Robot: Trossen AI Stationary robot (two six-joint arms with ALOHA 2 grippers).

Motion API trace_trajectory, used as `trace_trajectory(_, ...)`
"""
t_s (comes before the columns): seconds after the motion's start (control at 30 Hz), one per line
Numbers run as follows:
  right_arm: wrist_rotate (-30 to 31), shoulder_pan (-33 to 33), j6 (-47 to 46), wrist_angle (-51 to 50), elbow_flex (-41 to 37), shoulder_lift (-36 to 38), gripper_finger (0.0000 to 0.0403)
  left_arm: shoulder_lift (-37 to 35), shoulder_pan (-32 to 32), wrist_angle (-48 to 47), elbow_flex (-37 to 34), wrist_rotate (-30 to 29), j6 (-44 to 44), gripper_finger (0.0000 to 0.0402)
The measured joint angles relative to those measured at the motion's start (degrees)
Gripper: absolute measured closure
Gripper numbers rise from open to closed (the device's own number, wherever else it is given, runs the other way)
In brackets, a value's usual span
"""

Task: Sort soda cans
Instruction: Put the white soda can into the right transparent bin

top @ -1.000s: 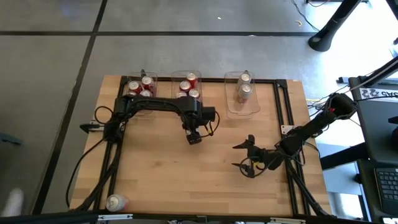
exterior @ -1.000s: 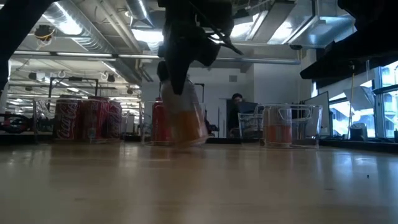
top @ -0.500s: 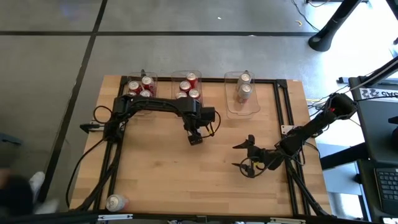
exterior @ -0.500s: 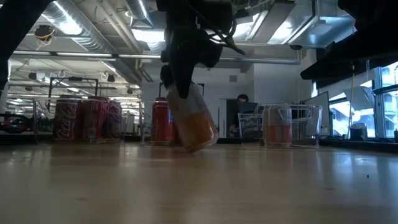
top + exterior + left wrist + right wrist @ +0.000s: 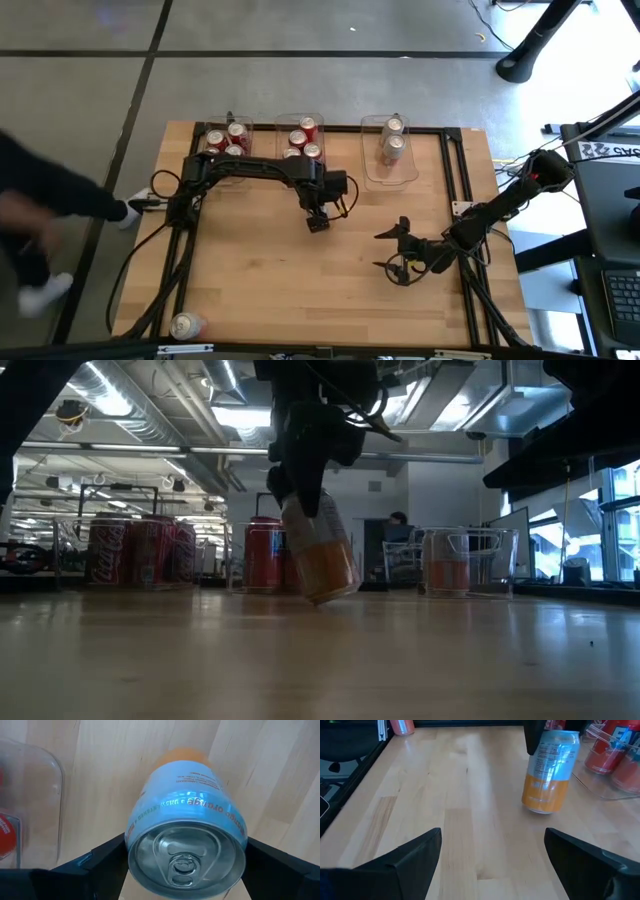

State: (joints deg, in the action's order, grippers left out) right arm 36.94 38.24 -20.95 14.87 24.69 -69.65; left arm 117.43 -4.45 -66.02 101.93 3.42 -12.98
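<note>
The left gripper (image 5: 318, 222) clenches a blue-and-orange soda can (image 5: 187, 842) at centre frame in the high view; the left wrist view reads "mango orange" on its label. The low view shows that can (image 5: 320, 555) tilted, its base at the wooden table (image 5: 260, 280). The red cans (image 5: 135, 550) at left read "Coca-Cola". The right gripper (image 5: 395, 255), lower right in the high view, is spread open, holding nothing.

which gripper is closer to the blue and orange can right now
Left. The left gripper is shut on the blue and orange can, holding it tilted near the table's middle. The right gripper waits open, off to the can's right.
</note>
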Motion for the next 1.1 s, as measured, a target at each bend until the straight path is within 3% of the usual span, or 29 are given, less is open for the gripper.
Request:
trace_trajectory(0.17, 5.0, -0.2, 0.0, 0.5, 0.0, -0.3, 0.0052, 0.0, 0.0, 0.4, 0.0, 0.0, 0.3, 0.0084)
trace_trajectory(0.3, 9.0, -4.0, 0.8, 2.9, -0.1, -3.5, 0.0052, 0.0, 0.0, 1.0, 0.0, 0.0, 0.4, 0.0084)
trace_trajectory(0.73, -6.0, -27.7, 9.1, 32.1, 0.5, -25.8, 0.0052, 0.1, 0.0, 2.3, 0.0, 0.0, 2.7, 0.0084)
trace_trajectory(1.1, -12.1, -30.7, 11.1, 31.6, 8.4, -37.6, 0.0052, 0.1, 0.0, 3.5, 0.0, -0.1, 3.3, 0.0084)
